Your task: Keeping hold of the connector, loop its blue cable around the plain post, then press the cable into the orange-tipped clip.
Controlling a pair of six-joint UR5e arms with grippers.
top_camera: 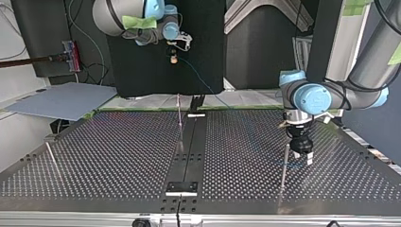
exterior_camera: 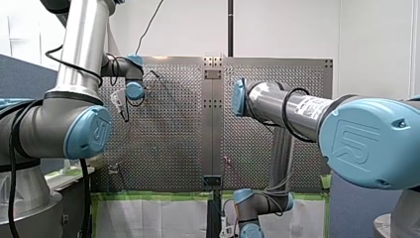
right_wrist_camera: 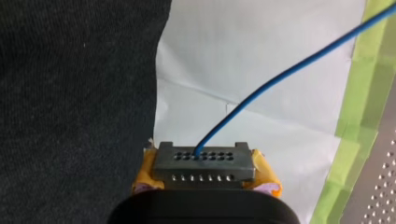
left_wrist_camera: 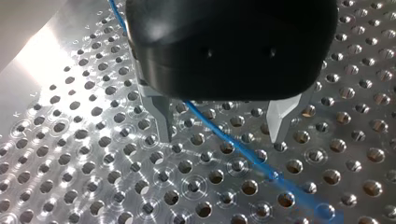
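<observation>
Looking along the front view, you see the perforated steel worktop (exterior_camera: 168, 134) edged with green tape (exterior_camera: 158, 196), with white walls behind. In the top view, a dark panel (top_camera: 142, 61) stands beyond the worktop. My right tool (top_camera: 173, 56) hangs above the far edge with the blue cable (top_camera: 201, 80) slanting down from it, and my left tool (top_camera: 302, 158) sits low, just beside a thin post (top_camera: 284, 165). In the left wrist view, my left tool's fingers (left_wrist_camera: 162, 116) are spread, and you can see the cable running between them over the holes, clear of both. In the right wrist view, my right tool's yellow pads (right_wrist_camera: 145, 172) pinch the dark connector (right_wrist_camera: 204, 163) above white paper (right_wrist_camera: 261, 70).
</observation>
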